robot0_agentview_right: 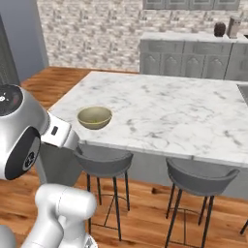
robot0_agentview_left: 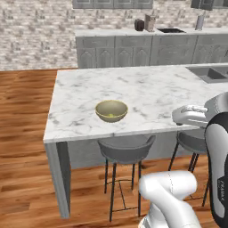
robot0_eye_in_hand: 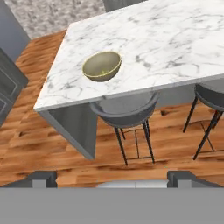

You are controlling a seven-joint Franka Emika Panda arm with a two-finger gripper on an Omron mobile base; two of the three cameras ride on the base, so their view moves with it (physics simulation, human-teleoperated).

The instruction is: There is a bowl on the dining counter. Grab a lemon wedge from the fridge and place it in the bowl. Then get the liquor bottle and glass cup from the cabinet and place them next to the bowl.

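Observation:
An olive-yellow bowl stands on the white marble dining counter, near its front edge and left corner. A small yellow-green piece, which looks like the lemon wedge, lies at the bowl's bottom. My gripper hangs in front of the counter, above the floor and short of the bowl. It is open, its dark fingertips stand far apart and nothing is between them. The liquor bottle and glass cup are out of view.
Two grey stools are tucked under the counter's front edge. A sink is set into the counter at the right. Grey base cabinets with small appliances line the back wall, with wall cabinets above. Wooden floor lies left.

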